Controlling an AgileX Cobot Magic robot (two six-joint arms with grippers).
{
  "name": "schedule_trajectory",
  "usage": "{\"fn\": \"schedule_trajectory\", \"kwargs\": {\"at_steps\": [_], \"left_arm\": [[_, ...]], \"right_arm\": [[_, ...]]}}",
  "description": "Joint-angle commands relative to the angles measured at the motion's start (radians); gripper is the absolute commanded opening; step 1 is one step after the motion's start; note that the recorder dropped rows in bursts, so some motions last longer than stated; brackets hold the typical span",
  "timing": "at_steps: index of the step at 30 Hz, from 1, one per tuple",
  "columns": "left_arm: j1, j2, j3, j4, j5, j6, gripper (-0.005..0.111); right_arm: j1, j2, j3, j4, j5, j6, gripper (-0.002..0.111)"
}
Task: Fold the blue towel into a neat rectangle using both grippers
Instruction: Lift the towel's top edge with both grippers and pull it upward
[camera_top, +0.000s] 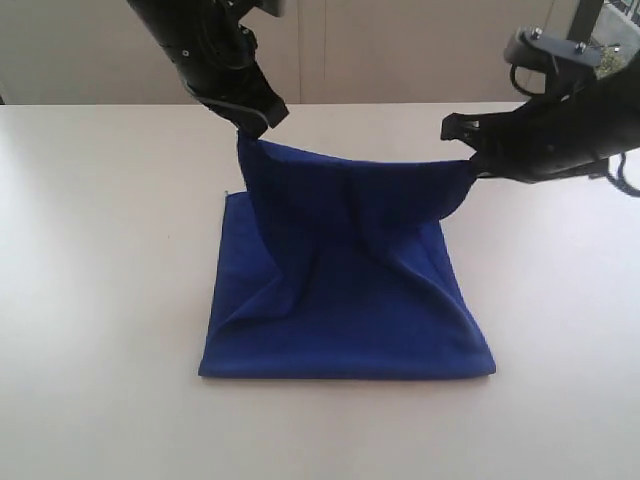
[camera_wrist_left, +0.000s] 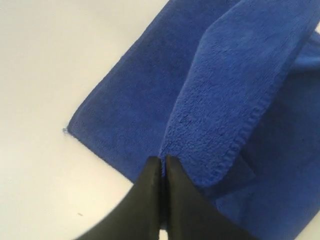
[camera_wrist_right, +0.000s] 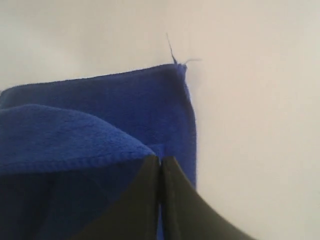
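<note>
Towel (camera_top: 345, 300) half-lifted, two corners held.
Left end effector (camera_top: 252, 127) and right end effector (camera_top: 472, 162) are each clamped on a raised corner; the near edge lies flat on the tabletop (camera_top: 100, 300).

We watch one scene through three cameras: one wide and off the arms, two close on the wrists.
In the exterior view we look down at a slant across the pale matte tabletop (camera_top: 90, 300) onto the deep royal-blue fuzzy microfibre towel (camera_top: 340, 310). Each wrist camera looks along a matte black pointed pincer, the left gripper (camera_wrist_left: 161, 160) and the right gripper (camera_wrist_right: 160, 160), from close above the same cloth and table.
</note>
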Motion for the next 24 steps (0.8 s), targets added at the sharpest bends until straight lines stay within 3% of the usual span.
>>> {"fn": "schedule_trajectory", "kwargs": {"at_steps": [1,11,17,21,24], "left_arm": [[-0.008,-0.053,0.003,-0.003,0.071,0.059,0.0],[-0.015,-0.179,0.003,-0.105,0.175,0.113,0.0],[-0.06,-0.263,0.003,-0.115,0.229,0.063,0.0],[-0.13,-0.336,0.114,0.012,0.214,-0.078,0.0],[-0.155,-0.398,0.264,0.167,0.098,-0.253,0.0]], "right_arm": [[-0.009,-0.124,0.003,-0.255,0.06,-0.031,0.0],[-0.009,-0.31,0.003,-0.302,0.2,-0.182,0.0],[-0.007,-0.388,0.003,-0.302,0.308,-0.194,0.0],[-0.007,-0.441,0.003,-0.302,0.352,-0.194,0.0],[-0.007,-0.457,0.003,-0.3,0.372,-0.194,0.0]]}}
